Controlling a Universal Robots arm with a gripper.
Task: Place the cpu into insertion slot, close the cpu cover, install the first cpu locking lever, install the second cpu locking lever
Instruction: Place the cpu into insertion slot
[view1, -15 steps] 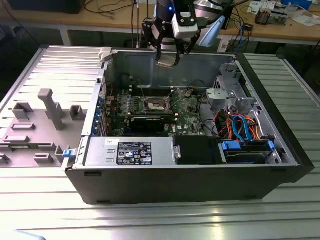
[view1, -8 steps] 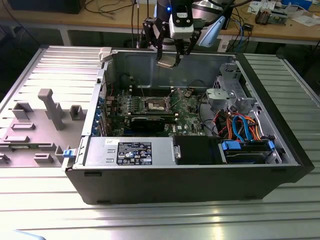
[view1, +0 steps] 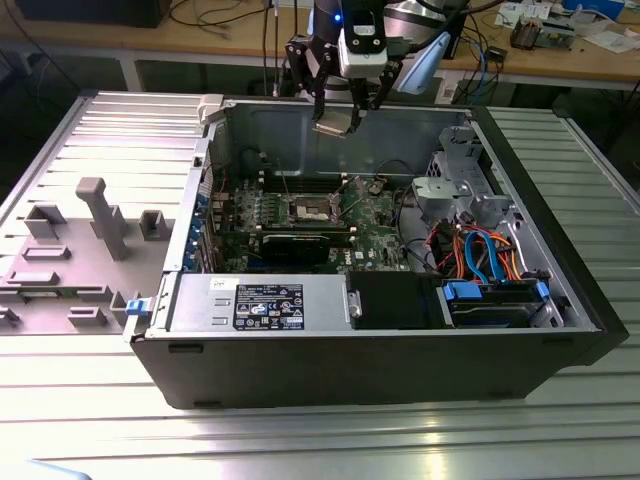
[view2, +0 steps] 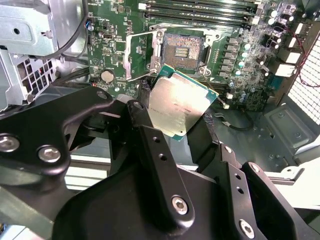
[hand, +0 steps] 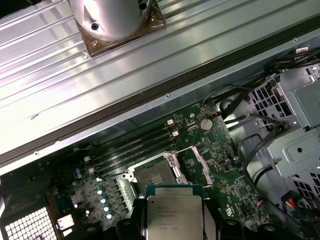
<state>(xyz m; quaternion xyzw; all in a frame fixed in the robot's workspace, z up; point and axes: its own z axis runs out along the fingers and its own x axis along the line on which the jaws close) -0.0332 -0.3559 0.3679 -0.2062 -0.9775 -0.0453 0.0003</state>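
Gripper: the gripper is clamping the cpu, its fingers pressing in on two opposite edges. I judge this is leaving the flat faces free for seating.
Cpu: the cpu is riding between the fingertips with its metal top turned up toward the wrist. It is hanging in the air and touching only the fingers.
Slot: the slot is lying below the gripper, well apart from the cpu. It is sitting bare, with its speckled contacts showing in both wrist views, so nothing is seated in it yet.
Cover: the cover is standing swung open just beside the slot, farther from the gripper than the cpu. Held that way, it is keeping the opening free for the chip to come down.
Board: the board is lying flat beneath the gripper, facing up at it.
Case: the case is lying on its side with the panel off, giving access from above.
Stage: by my judgement the first step is under way, and the cover is not yet closed.
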